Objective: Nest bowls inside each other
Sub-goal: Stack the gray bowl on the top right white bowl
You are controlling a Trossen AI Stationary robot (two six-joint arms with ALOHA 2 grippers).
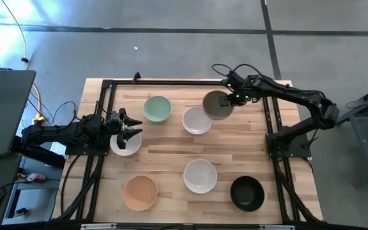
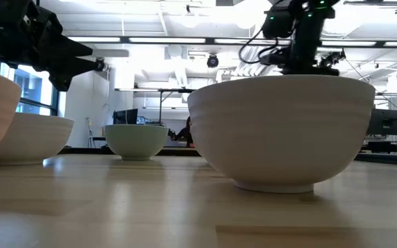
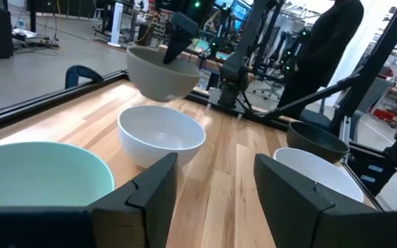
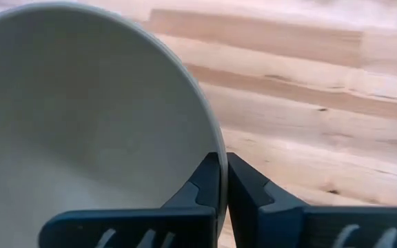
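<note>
My right claw point(image 1: 230, 101) pinches the rim of the round matte olive-grey bowl point(image 1: 217, 105) (lifted, beside a white bowl point(image 1: 197, 121)) | my left claw point(image 1: 131, 126) open over another white bowl point(image 1: 124, 144) on the wooden worktop point(image 1: 171, 144)

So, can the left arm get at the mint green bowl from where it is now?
Probably yes: the left gripper hangs open over a white bowl, and the mint green bowl sits close by with nothing between them.
</note>
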